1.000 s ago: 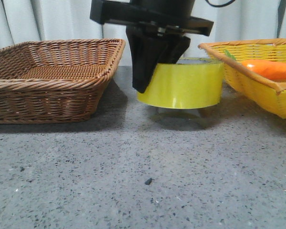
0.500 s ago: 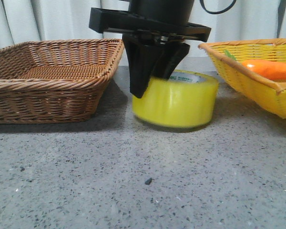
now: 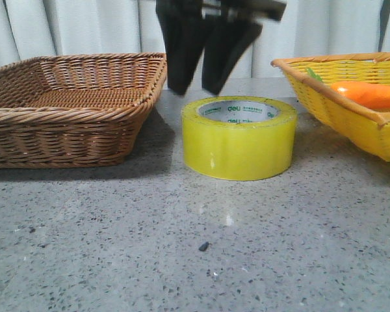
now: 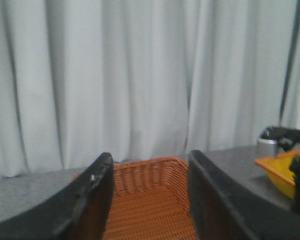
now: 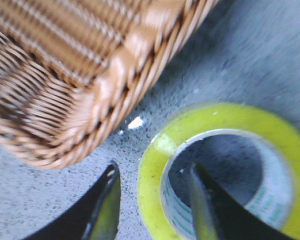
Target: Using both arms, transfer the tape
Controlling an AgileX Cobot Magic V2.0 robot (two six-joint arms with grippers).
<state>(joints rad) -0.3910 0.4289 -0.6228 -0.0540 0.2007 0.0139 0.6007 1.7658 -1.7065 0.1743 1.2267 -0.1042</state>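
The tape [image 3: 239,146], a wide yellow roll with a white core and green print, lies flat on the grey table between the two baskets. My right gripper [image 3: 195,90] hangs just above the roll's left rim, open and empty. In the right wrist view the tape [image 5: 225,116] is below the right gripper [image 5: 152,170], with one finger over the roll's hole and the other outside its rim, neither touching it. My left gripper [image 4: 150,156] is open and empty, raised over the brown basket [image 4: 150,200]; it does not show in the front view.
A brown wicker basket [image 3: 71,110] stands at the left, its corner close to the tape [image 5: 80,60]. A yellow basket [image 3: 351,110] with an orange carrot-like object [image 3: 370,94] stands at the right and also shows in the left wrist view [image 4: 275,170]. White curtains hang behind.
The right gripper lowered the tape onto the table, opened and let go of it, then rose above it. The roll now lies flat.
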